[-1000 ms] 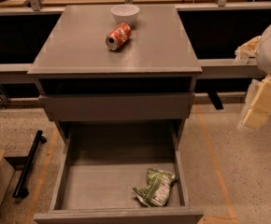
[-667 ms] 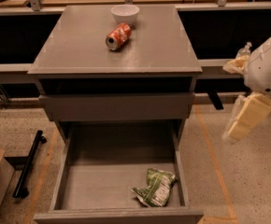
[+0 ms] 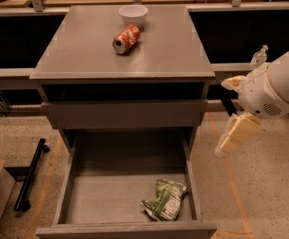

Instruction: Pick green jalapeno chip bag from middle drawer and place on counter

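**Gripper [image 3: 234, 138] hanging off to the right, crumpled green foil chip bag [image 3: 165, 199] down in the open drawer**

So the cream-coloured gripper, on its white rounded arm [image 3: 279, 83], sits out past the right side of the grey cabinet. It hangs over the speckled floor [image 3: 264, 193], about level with the gap under the closed grey drawer front [image 3: 124, 113]. It points down and to the left. Honestly can't tell if it's open or closed from this angle. It's holding nothing and is well apart from the bag.

The wide shallow grey middle drawer [image 3: 104, 193] is pulled right out. The bag lies flat on its floor in the front right corner, near the right wall and close to the front wall. Its long axis runs diagonally, with one end toward the front-left and the other toward the back-right. It looks pretty scrunched, green with white and dark print, edges folded and uneven.

Up top, the smooth grey square counter [image 3: 79, 54] has a red soda can [image 3: 125, 38] on its side and a small white bowl [image 3: 133, 15] just behind it. A black bar [image 3: 30, 176] lies on the floor to the left of the drawer.
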Robot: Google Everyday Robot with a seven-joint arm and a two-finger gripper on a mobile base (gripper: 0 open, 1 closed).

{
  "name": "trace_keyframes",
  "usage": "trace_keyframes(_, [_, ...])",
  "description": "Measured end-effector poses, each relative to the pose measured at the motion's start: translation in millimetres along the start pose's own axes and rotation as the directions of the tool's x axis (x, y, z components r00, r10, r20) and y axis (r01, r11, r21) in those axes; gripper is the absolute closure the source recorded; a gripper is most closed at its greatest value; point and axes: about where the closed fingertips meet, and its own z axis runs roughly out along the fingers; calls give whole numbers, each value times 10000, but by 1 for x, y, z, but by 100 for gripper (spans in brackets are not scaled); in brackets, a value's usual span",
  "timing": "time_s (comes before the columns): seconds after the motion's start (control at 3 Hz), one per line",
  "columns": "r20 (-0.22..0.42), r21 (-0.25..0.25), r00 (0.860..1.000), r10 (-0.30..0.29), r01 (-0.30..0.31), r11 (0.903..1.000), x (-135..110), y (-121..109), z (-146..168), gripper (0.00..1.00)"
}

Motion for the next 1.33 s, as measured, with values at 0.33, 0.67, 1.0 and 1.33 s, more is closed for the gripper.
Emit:
trace_keyframes(0.33, [-265, -346, 9995, 152, -161, 9993, 9, 5, 5, 0])
trace_keyframes(0.67, [-633, -803, 9977, 252, -303, 9963, 33, 13, 44, 0])
trace_keyframes(1.0, [-846, -1160, 9945, 620, -716, 9907, 63, 19, 92, 0])
trace_keyframes(1.33, [-693, -1580, 9919, 1061, -1160, 9806, 85, 28, 141, 0])
